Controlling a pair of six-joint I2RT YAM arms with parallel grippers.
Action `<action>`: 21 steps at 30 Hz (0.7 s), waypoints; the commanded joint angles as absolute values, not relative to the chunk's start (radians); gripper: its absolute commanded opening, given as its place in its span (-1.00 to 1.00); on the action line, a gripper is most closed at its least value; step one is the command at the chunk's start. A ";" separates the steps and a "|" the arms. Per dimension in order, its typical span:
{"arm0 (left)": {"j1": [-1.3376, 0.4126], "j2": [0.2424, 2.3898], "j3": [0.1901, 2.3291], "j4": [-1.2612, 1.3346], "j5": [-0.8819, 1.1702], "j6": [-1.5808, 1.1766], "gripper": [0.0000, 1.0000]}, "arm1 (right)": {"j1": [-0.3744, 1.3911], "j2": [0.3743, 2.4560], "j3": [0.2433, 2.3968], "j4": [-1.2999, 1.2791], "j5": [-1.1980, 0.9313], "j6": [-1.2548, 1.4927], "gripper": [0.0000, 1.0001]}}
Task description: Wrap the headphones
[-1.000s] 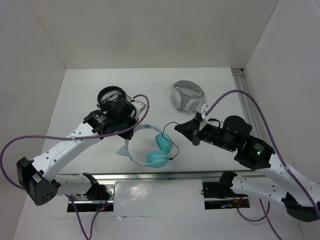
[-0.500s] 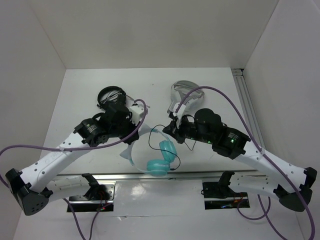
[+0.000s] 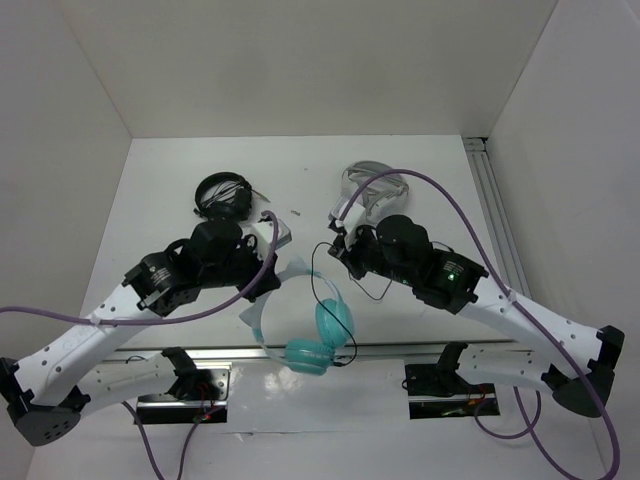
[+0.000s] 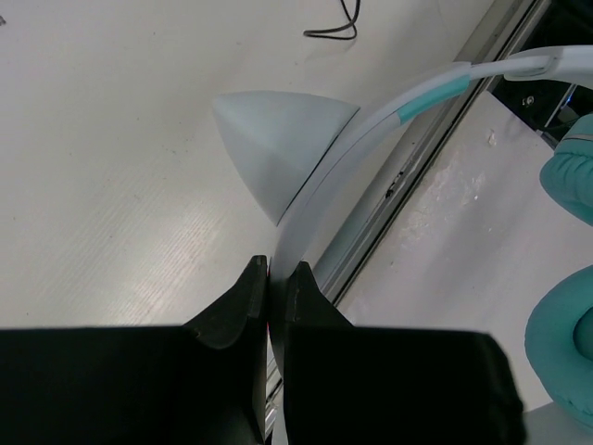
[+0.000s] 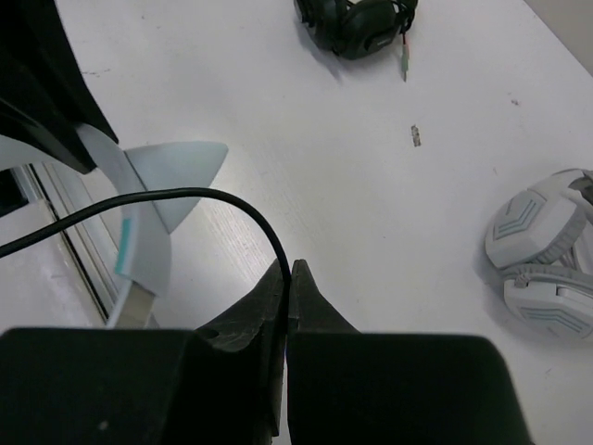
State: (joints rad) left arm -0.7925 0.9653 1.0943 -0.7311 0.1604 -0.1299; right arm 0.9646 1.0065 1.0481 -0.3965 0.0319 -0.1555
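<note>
The headphones have two teal ear cups (image 3: 333, 320) and a pale headband (image 4: 371, 130) with a cat-ear point (image 4: 278, 148). They hang over the table's front rail. My left gripper (image 3: 278, 262) is shut on the headband just below that point; the left wrist view shows the band pinched between the fingertips (image 4: 250, 283). My right gripper (image 3: 336, 246) is shut on the thin black cable (image 5: 185, 197), which arcs left from its tips toward the headband (image 5: 139, 241). More cable loops beside the cups (image 3: 352, 300).
All-black headphones (image 3: 222, 195) lie at the back left. Grey-and-white headphones (image 3: 370, 185) lie at the back right, just behind my right arm. An aluminium rail (image 3: 420, 348) runs along the table's front edge. White walls close in three sides.
The left gripper has carried the headphones toward the near edge, and the ear cups now hang past the rail. The right gripper has moved slightly left and down with the cable.
</note>
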 commanded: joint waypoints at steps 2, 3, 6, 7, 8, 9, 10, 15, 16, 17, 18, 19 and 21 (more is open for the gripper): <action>-0.792 0.916 1.134 -0.652 0.204 -0.135 -1.00 | 0.971 1.017 1.060 -0.342 0.063 -0.172 -1.00; -0.792 0.905 1.134 -0.652 0.204 -0.135 -0.98 | 0.971 1.031 1.060 -0.342 0.049 -0.172 -1.00; -0.792 0.894 1.143 -0.643 0.186 -0.135 -0.98 | 0.971 1.057 1.071 -0.366 0.037 -0.172 -1.00; -0.792 0.894 1.143 -0.643 0.177 -0.135 -0.98 | 0.971 1.072 1.071 -0.367 0.037 -0.172 -1.00; -0.792 0.885 1.153 -0.643 0.176 -0.135 -0.98 | 0.971 1.072 1.071 -0.367 0.037 -0.172 -1.00; -0.792 0.885 1.154 -0.643 0.163 -0.135 -0.98 | 0.971 1.081 1.071 -0.367 0.037 -0.172 -1.00; -0.792 0.885 1.163 -0.643 0.147 -0.135 -0.98 | 0.971 1.081 1.071 -0.367 0.037 -0.172 -1.00; -0.792 0.864 1.173 -0.624 0.083 -0.147 -0.98 | 0.971 1.081 1.062 -0.357 0.037 -0.181 -1.00; -0.792 0.864 1.173 -0.615 0.068 -0.158 -0.98 | 0.971 1.081 1.062 -0.357 0.037 -0.181 -1.00; -0.792 0.850 1.173 -0.606 0.057 -0.158 -0.98 | 0.971 1.081 1.062 -0.357 0.037 -0.181 -1.00; -0.792 0.850 1.173 -0.592 0.035 -0.158 -0.98 | 0.971 1.081 1.052 -0.357 0.037 -0.181 -1.00; -0.792 0.839 1.173 -0.592 0.022 -0.170 -0.98 | 0.971 1.081 1.052 -0.357 0.037 -0.181 -1.00; -0.792 0.830 1.184 -0.581 -0.023 -0.179 -0.98 | 0.971 1.081 1.042 -0.348 0.028 -0.181 -1.00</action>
